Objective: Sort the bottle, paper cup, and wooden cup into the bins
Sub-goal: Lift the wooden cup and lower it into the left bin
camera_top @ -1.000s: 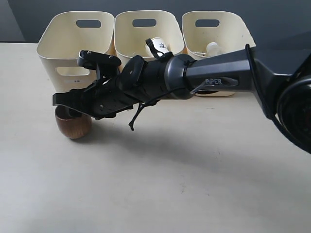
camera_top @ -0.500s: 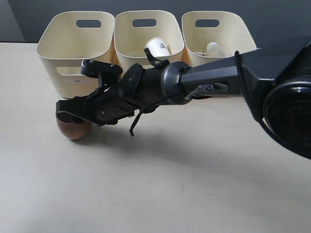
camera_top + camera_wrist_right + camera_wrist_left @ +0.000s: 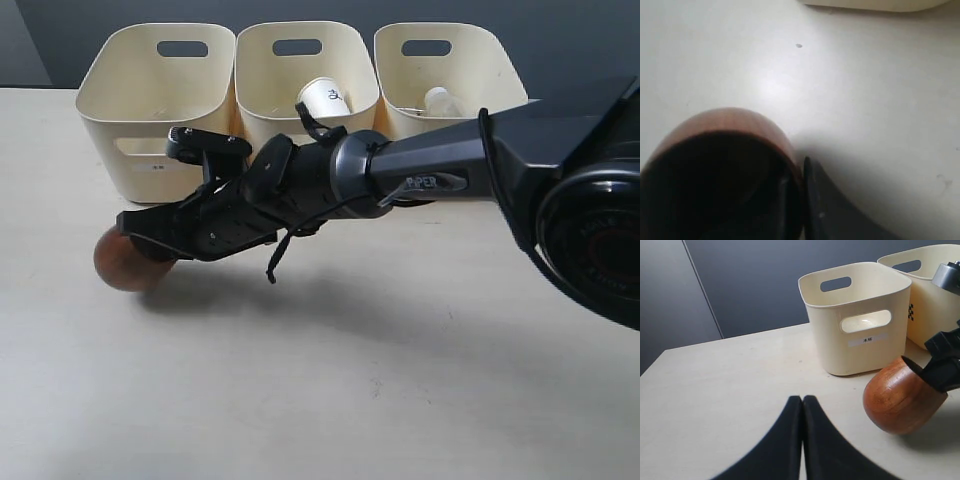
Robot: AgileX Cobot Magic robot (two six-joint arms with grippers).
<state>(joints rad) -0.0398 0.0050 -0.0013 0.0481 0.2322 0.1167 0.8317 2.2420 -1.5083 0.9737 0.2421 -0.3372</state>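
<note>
Exterior view alone, paper cup (image 3: 325,97), bottle (image 3: 440,99) in bins (image 3: 120,90)

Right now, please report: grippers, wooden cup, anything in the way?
Right gripper shut on wooden cup rim, cup tilted. Left gripper shut, apart from cup. Nothing between cup and left bin.

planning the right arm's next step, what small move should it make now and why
Probably a short lift straight up. The right gripper pinches the rim of the wooden cup, which sits tilted on the table. The left bin just behind it looks empty, while the paper cup and bottle are already binned.
</note>
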